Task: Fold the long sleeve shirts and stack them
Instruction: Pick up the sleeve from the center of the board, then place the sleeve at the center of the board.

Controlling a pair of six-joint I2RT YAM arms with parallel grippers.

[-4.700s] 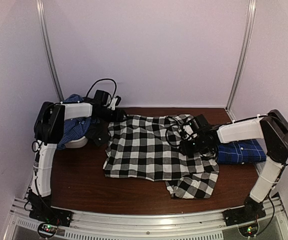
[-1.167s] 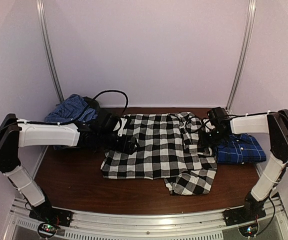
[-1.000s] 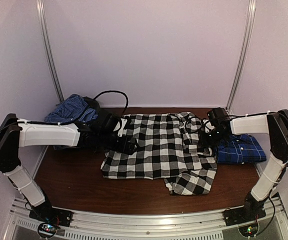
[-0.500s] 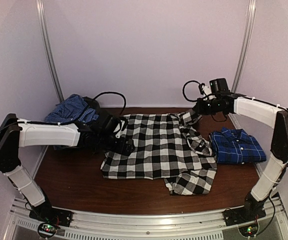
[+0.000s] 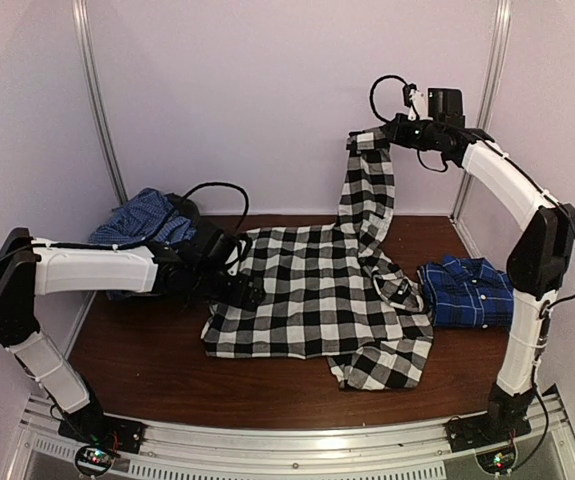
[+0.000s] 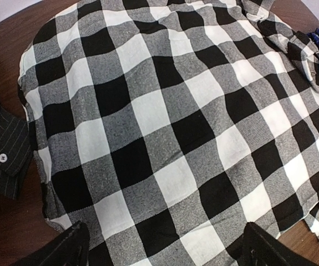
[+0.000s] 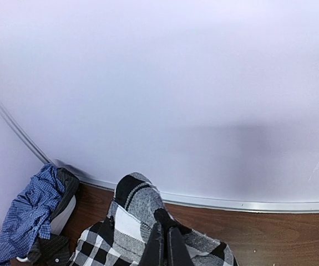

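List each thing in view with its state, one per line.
check shirt, body spread flat, one sleeve lifted high.
royal blue shirt, folded, lying flat.
right gripper, shut on the check shirt's sleeve.
left gripper, open, low over the check shirt.
light blue cloth, crumpled in the back left corner.

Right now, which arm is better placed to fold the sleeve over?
Right. The right gripper is shut on the checked shirt's raised sleeve; the left gripper hovers open over its left edge.
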